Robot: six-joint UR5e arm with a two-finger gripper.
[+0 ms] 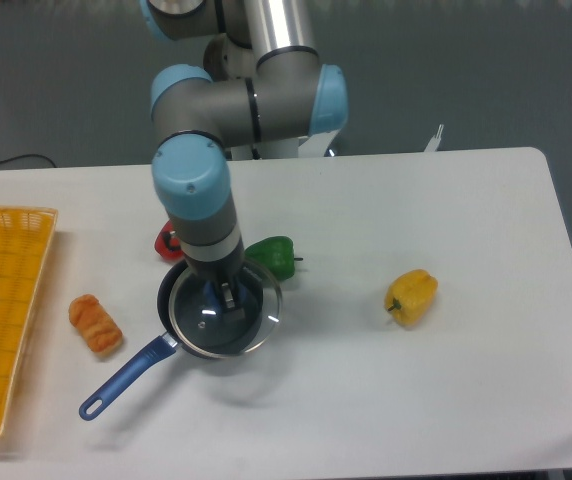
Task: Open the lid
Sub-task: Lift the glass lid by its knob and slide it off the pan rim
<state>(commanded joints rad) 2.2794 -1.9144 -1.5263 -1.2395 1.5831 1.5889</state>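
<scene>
The end effector (222,296) points straight down over the middle of the lid (251,322), left of the frame's centre and a little below it. The lid lies directly beneath the fingers, and the coming move looks sideways rather than vertical. The lid is a round glass disc, so it has no long axis; its rim sits slightly to the right of the saucepan (171,300), overhanging that side and seeming a little tilted. The blue knob is hidden by the fingers, which stand narrow around the lid's centre; whether they already clamp the knob I cannot tell.

The saucepan's handle runs toward the lower left of the frame. A green pepper (276,256) lies just beside the pan's upper right edge, and a red pepper (169,240) sits near its upper left, partly behind the arm. A bread roll (95,324) lies left of the pan, a yellow basket (6,310) at the far left, a yellow pepper (412,296) well apart to the right. The white tabletop (446,390) is flat and smooth.
</scene>
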